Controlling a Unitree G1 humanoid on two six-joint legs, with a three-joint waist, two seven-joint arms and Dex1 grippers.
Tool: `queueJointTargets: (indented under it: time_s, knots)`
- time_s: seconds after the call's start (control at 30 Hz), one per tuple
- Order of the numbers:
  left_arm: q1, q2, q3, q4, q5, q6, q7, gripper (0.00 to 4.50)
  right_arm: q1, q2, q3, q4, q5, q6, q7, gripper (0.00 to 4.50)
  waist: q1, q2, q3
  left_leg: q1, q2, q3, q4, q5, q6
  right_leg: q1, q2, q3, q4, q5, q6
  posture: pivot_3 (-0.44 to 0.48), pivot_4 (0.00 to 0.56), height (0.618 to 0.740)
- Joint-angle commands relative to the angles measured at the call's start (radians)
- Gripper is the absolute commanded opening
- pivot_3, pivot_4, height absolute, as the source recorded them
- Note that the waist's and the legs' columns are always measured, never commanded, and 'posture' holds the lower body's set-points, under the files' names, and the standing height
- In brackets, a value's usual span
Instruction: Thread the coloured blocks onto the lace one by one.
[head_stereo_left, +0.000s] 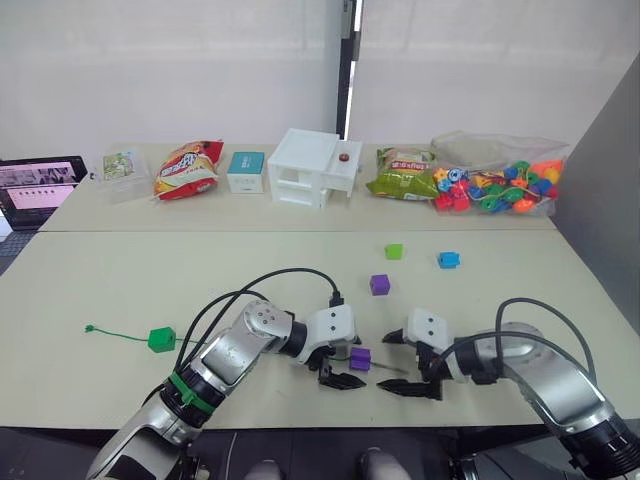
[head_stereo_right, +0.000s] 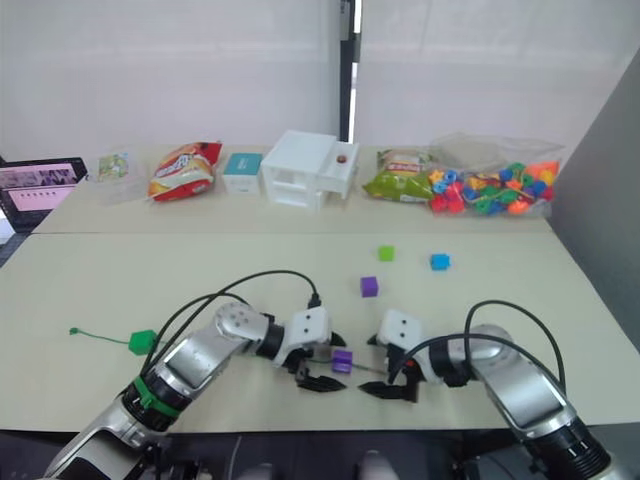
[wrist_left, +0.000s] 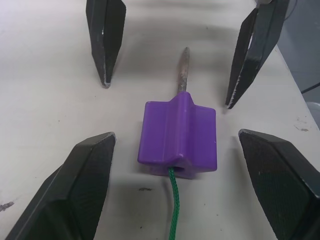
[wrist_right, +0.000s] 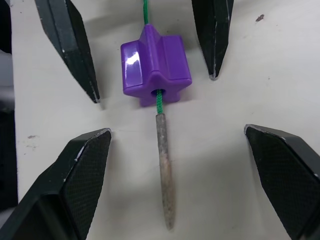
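So I've got both arms parked low at the near edge of the bench (head_stereo_left: 120, 290), left gripper (head_stereo_left: 335, 372) and right gripper (head_stereo_left: 412, 380) facing each other, both with fingers spread wide and holding nothing. Between them lies a purple block (wrist_left: 178, 135) already on the lace (wrist_left: 173, 212), with the stiff needle tip (wrist_right: 165, 172) poking out the far side toward the right gripper, so I reckon the right one is set up to pull it through. The dark green block (head_stereo_left: 161, 339) sits further back along the lace near the left edge, probably threaded, hard to tell. Another purple block (head_stereo_left: 379, 284), a light green block (head_stereo_left: 394, 251) and a blue block (head_stereo_left: 448, 260) wait mid-bench. Plain beige top, white wall, snack bags (head_stereo_left: 187, 168) along the far edge.
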Motion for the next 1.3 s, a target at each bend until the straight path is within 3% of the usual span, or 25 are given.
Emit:
queueJointTargets:
  time_s: [0.03, 0.23, 0.43, 0.53, 0.9, 1.17, 1.3]
  knots:
    - [-0.003, -0.009, 0.003, 0.004, -0.009, -0.008, -0.014, 3.38, -0.004, 0.006, 0.006, 0.000, -0.005, -0.009, -0.007, 4.50, 0.002, 0.000, 0.000, 0.000, 0.000, 0.000, 0.000, 0.000, 0.000, 0.000, 0.000, 0.000, 0.000, 0.000, 0.000, 0.000, 0.150, 0.740]
    - [0.005, -0.027, 0.015, -0.020, -0.027, 0.011, -0.011, 1.39, 0.011, 0.000, 0.003, -0.001, -0.002, -0.014, -0.004, 4.50, 0.002, 0.000, 0.000, 0.000, 0.000, 0.000, 0.000, 0.000, 0.000, 0.000, 0.000, 0.000, 0.000, 0.000, 0.000, 0.000, 0.150, 0.740]
    - [0.006, -0.023, 0.021, -0.028, -0.028, 0.018, -0.015, 1.37, 0.021, -0.003, 0.004, 0.008, -0.003, -0.023, 0.000, 4.50, 0.002, 0.000, 0.000, 0.000, 0.000, 0.000, 0.000, 0.000, 0.000, 0.000, 0.000, 0.000, 0.000, 0.000, 0.000, 0.000, 0.150, 0.740]
    - [0.000, -0.016, 0.030, -0.030, -0.032, 0.019, -0.020, 1.37, 0.025, -0.008, 0.007, 0.020, -0.013, -0.037, 0.001, 3.72, 0.002, 0.000, 0.000, 0.000, 0.000, 0.000, 0.000, 0.000, 0.000, 0.000, 0.000, 0.000, 0.000, 0.000, 0.000, 0.000, 0.150, 0.740]
    - [-0.004, -0.012, 0.043, -0.022, -0.033, 0.015, -0.031, 1.37, 0.028, -0.021, 0.011, 0.065, -0.035, -0.086, 0.020, 0.04, 0.002, 0.000, 0.000, 0.000, 0.000, 0.000, 0.000, 0.000, 0.000, 0.001, 0.000, 0.000, 0.000, 0.000, 0.000, 0.000, 0.150, 0.740]
    - [0.026, 0.038, 0.075, -0.040, -0.044, 0.011, -0.042, 1.37, 0.003, -0.023, 0.006, 0.068, -0.029, -0.106, 0.040, 0.00, 0.002, 0.000, 0.000, 0.001, 0.000, 0.000, 0.000, 0.000, 0.000, 0.001, 0.000, 0.000, 0.000, 0.000, 0.000, 0.000, 0.150, 0.740]
    - [0.072, 0.160, 0.159, -0.086, -0.089, 0.001, -0.097, 1.37, -0.030, -0.035, 0.001, 0.038, -0.020, -0.082, 0.056, 0.00, -0.005, 0.000, 0.000, 0.000, 0.000, 0.000, 0.000, 0.000, 0.000, 0.000, 0.000, 0.000, 0.000, 0.000, 0.000, 0.000, 0.150, 0.740]
